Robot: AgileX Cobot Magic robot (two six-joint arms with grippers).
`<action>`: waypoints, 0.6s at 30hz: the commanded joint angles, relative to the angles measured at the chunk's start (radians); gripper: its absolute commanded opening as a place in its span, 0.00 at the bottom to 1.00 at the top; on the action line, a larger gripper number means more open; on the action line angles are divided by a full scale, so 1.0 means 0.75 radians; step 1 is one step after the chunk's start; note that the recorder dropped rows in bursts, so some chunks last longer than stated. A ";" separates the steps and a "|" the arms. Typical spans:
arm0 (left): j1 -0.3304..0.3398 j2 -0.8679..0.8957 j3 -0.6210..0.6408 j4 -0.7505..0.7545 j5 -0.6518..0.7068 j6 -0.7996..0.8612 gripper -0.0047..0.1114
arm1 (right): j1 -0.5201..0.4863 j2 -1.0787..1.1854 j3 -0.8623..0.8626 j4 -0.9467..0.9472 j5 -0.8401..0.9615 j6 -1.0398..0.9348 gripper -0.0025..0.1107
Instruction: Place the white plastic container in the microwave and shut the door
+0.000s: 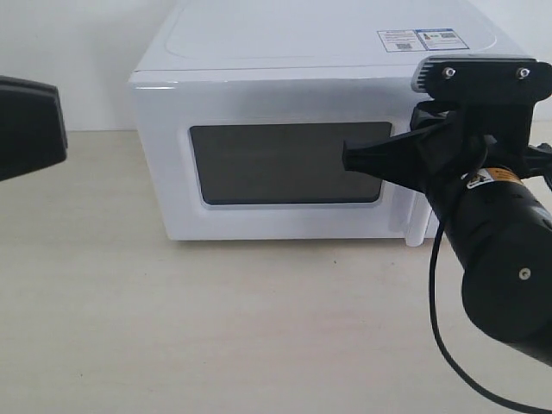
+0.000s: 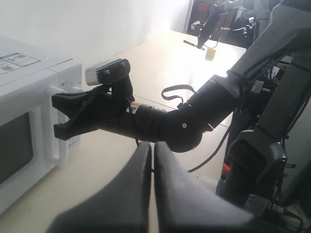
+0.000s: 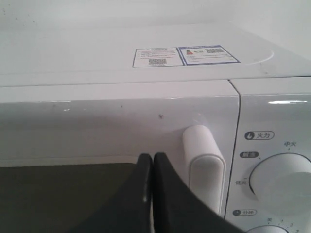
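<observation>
**Door shut, right claw closed beside the handle**

You're looking at a boxy, glossy white microwave (image 1: 285,86) with rounded edges, standing on a matte pale table (image 1: 216,328). Its door (image 1: 259,112) sits flush and closed. It has a dark rectangular window (image 1: 276,164) and a smooth white bar handle (image 3: 204,165) with a rounded top.

Your right gripper (image 3: 151,160), matte black, has its 2 fingers pressed together. The tips are in front of the window's corner, just beside the handle; you can't tell whether they touch the door. Your left gripper (image 2: 151,150) is closed too, off to the microwave's left.

On top, 2 printed stickers (image 3: 184,56) carry QR codes, but their text is too small to read. By the round white dial (image 3: 284,179) you can read "火力" and "中火". The white plastic container shows in none of the 3 views.
</observation>
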 commanded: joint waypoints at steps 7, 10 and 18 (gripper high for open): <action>0.034 -0.250 -0.053 0.653 -0.088 -0.416 0.07 | 0.001 -0.014 0.009 -0.001 -0.011 -0.010 0.02; 0.111 -0.414 -0.044 0.926 -0.077 -0.731 0.07 | 0.001 -0.014 0.009 -0.001 -0.018 -0.010 0.02; 0.414 -0.827 0.163 1.128 -0.076 -1.031 0.07 | 0.001 -0.014 0.009 -0.001 -0.018 -0.010 0.02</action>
